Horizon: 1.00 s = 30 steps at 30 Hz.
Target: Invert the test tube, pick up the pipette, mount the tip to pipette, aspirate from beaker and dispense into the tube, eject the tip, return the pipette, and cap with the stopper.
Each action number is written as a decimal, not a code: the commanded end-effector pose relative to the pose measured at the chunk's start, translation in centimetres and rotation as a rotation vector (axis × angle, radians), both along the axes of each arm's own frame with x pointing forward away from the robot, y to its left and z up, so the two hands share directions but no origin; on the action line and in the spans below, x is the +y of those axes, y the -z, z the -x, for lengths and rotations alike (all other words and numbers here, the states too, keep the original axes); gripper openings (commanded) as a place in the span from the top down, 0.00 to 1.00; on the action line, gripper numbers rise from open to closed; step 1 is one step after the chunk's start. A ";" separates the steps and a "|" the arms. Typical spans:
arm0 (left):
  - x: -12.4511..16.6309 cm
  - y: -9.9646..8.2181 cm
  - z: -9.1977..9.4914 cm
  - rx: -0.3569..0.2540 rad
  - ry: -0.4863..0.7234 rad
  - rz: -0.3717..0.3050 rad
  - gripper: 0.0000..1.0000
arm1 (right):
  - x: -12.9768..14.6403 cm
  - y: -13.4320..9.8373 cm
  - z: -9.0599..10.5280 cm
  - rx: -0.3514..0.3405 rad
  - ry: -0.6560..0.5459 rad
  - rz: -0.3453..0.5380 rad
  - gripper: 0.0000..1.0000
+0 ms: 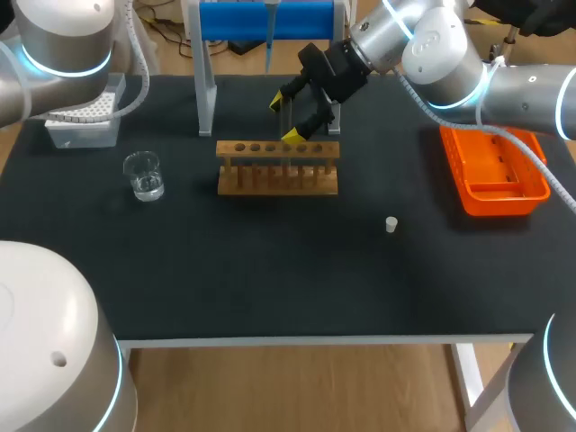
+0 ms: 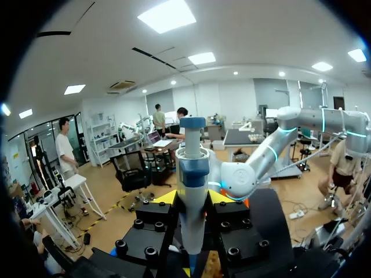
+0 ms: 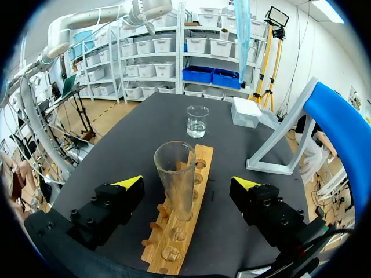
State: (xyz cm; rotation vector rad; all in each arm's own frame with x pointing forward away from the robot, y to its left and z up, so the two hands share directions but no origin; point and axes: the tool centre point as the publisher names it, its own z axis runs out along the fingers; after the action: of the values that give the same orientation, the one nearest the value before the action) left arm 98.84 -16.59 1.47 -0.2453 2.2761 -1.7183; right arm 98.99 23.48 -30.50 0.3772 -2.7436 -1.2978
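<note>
Right wrist view: clear glass test tube [image 3: 174, 168] upright in the wooden rack [image 3: 174, 249], mouth up, seemingly empty — squarely between the spread fingers of the right gripper [image 3: 186, 182], neither touching. Off the rack's far end, small glass beaker [image 3: 197, 120] part-full of clear liquid. Left gripper [image 2: 193, 198] pinching the blue-and-white pipette [image 2: 192, 168].

A black desk [image 1: 270, 279] carries a wooden rack [image 1: 278, 171] at mid-back; a beaker [image 1: 144, 175] left of it; a white stopper [image 1: 391, 225] lying apart; an orange tray [image 1: 500, 200] at right; a tip box [image 1: 83, 121] far left.
</note>
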 end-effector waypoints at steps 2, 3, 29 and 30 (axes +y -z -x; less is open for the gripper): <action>-0.6 0.2 -0.2 0.015 0.003 0.016 1.00 | -0.1 -0.1 0.0 0.000 0.000 0.004 0.00; -0.7 0.2 -0.2 0.023 0.000 0.021 1.00 | -0.1 -0.1 0.0 0.000 0.000 0.004 0.00; -1.9 1.0 0.4 0.069 -0.031 0.078 1.00 | -0.1 -0.1 0.0 0.000 0.000 0.004 0.00; -1.9 1.0 0.4 0.070 -0.032 0.082 1.00 | -0.1 -0.1 0.0 0.000 0.000 0.004 0.00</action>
State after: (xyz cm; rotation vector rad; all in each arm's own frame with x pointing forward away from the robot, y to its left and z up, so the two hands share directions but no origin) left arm 98.47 -18.38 0.54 -0.3597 2.2492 -1.8093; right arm 98.99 23.48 -30.50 0.3772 -2.7436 -1.2978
